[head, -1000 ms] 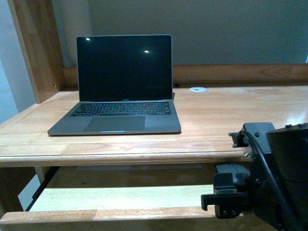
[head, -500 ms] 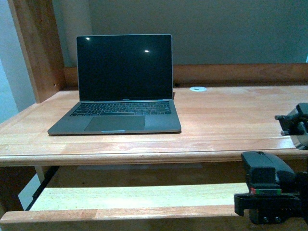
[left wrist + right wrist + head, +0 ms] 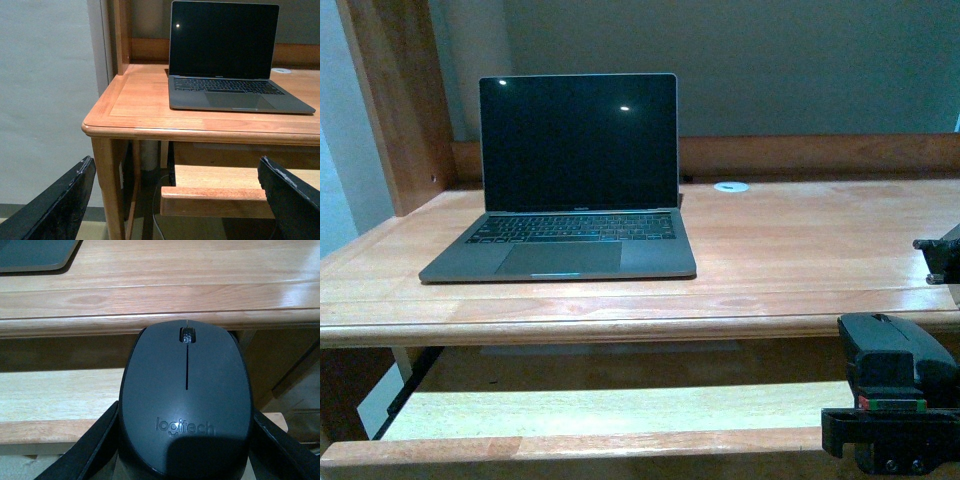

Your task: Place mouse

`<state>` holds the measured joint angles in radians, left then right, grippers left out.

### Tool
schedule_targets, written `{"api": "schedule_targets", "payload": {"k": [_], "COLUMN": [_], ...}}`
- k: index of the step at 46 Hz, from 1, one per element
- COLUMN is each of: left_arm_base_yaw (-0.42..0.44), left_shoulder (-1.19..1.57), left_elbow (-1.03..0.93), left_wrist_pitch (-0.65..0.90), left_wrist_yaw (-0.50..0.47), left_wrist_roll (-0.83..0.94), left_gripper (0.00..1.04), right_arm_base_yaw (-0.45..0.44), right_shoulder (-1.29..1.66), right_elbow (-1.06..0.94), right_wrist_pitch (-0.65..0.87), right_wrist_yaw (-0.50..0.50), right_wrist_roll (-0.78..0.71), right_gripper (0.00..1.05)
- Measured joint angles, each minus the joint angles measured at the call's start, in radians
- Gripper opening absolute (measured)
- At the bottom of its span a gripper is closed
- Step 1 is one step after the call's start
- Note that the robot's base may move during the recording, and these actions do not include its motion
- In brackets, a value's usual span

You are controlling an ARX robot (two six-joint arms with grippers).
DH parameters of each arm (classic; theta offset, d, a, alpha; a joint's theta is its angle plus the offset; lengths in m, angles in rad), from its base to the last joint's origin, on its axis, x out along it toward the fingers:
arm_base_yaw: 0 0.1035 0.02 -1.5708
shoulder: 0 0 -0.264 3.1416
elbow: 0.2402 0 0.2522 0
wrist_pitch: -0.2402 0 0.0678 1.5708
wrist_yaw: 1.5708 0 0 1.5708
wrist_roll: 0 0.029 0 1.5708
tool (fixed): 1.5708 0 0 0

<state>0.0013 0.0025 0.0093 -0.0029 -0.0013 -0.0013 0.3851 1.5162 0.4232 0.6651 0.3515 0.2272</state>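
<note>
You are pinching the mouse (image 3: 186,390) in the right tool (image 3: 185,440), just off the desk's (image 3: 800,250) front edge. The left tool (image 3: 175,200) is hanging spread, and the placing is awaiting you.

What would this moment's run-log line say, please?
right gripper: shut on mouse; mouse: not yet on desk; left gripper: open, empty

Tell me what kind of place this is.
Probably a home or office workstation: a wooden desk with an open laptop, a pull-out shelf beneath, and a mouse.
</note>
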Motion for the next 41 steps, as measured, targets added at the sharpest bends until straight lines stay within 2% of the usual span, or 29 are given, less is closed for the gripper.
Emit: {"api": "schedule_targets", "payload": {"k": [41], "left_arm_base_yaw": [0.0], "left_shoulder": [0.0], "left_elbow": [0.0], "left_wrist_pitch": [0.003], "left_wrist_yaw": [0.0], "left_wrist_roll": [-0.002], "left_gripper": [0.98], "right_arm_base_yaw": [0.001], "right_shoulder": [-0.001], "right_elbow": [0.002], "right_wrist_pitch": [0.001], "right_wrist_yaw": [0.0], "right_wrist_roll": [0.0], "right_gripper": [0.63]}}
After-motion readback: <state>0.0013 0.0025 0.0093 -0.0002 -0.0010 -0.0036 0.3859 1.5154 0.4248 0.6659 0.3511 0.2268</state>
